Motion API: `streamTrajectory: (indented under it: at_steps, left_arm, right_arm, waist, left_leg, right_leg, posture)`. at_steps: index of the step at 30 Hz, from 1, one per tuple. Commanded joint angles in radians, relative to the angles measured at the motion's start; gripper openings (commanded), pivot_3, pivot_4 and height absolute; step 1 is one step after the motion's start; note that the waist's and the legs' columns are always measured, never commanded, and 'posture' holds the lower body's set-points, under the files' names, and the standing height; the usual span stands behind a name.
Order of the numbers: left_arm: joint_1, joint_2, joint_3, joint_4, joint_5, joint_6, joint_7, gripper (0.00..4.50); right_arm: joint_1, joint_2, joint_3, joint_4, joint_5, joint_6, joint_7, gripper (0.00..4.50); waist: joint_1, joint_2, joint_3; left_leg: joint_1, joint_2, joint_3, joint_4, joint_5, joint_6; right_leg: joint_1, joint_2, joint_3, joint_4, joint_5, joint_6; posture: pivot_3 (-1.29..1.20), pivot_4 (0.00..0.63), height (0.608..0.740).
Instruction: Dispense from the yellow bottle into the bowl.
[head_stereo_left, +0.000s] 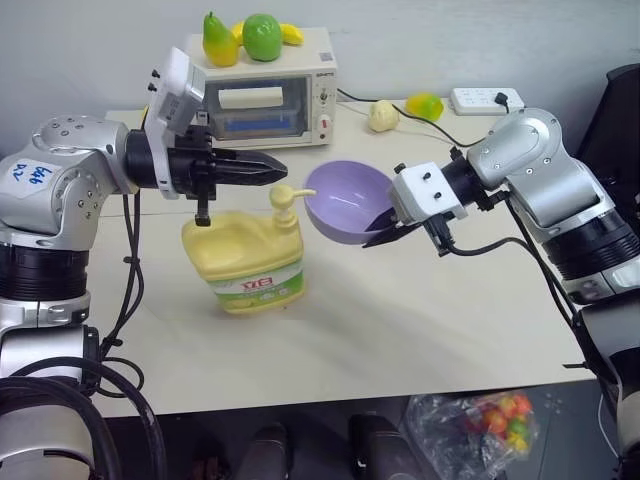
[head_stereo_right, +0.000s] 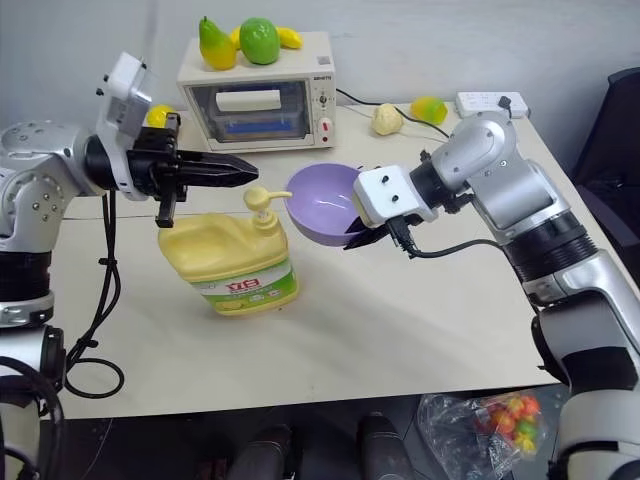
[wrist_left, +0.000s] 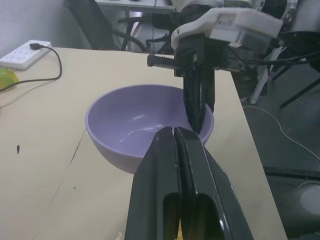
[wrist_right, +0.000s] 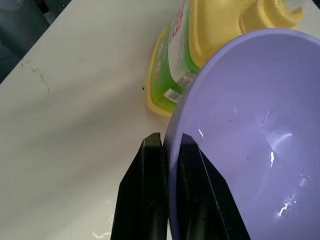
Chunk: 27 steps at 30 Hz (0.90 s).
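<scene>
The yellow bottle stands on the table with its pump top facing the bowl. My left gripper is shut with nothing in it, lying level just above the pump head. The lavender bowl is off the table and tilted toward the pump. My right gripper is shut on the bowl's rim at its right side. In the right wrist view the fingers pinch the rim, with the bottle's label beyond. The left wrist view has the closed left gripper in front of the bowl.
A white toaster oven stands at the back with a pear, a green apple and a banana on top. Two yellow fruits and a power strip lie at the back right. A bag of coloured items sits below the table's front edge.
</scene>
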Motion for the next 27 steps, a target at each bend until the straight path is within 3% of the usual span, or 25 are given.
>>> streamTrajectory:
  at_steps: [1, 11, 27]
  left_arm:
    - [0.004, 0.003, -0.005, -0.044, 0.023, -0.018, -0.012, 0.06]
    - [0.035, 0.010, -0.055, -0.057, 0.104, -0.041, -0.023, 0.06]
    - [-0.041, 0.040, -0.183, 0.014, 0.218, -0.039, -0.114, 0.06]
  right_arm:
    - [-0.008, -0.025, -0.009, -0.057, 0.041, 0.015, 0.073, 0.00]
    - [-0.015, -0.031, -0.015, -0.071, 0.049, 0.024, 0.073, 0.00]
    - [-0.024, -0.052, 0.026, -0.063, 0.042, -0.044, 0.073, 0.00]
  waist:
    - [0.001, 0.000, 0.000]
    - [0.004, 0.000, 0.000]
    - [0.004, 0.000, 0.000]
  left_leg:
    - [0.000, 0.000, 0.000, 0.000, 0.000, 0.000]
    - [0.000, 0.000, 0.000, 0.000, 0.000, 0.000]
    - [0.002, 0.000, 0.000, 0.001, 0.000, 0.000]
  right_leg:
    - [0.000, 0.000, 0.000, 0.000, 0.000, 0.000]
    - [0.000, 0.000, 0.000, 0.000, 0.000, 0.000]
    - [0.002, 0.000, 0.000, 0.002, 0.000, 0.000]
  posture:
    - [0.00, 0.150, 0.740]
    - [0.00, 0.150, 0.740]
    - [0.00, 0.150, 0.740]
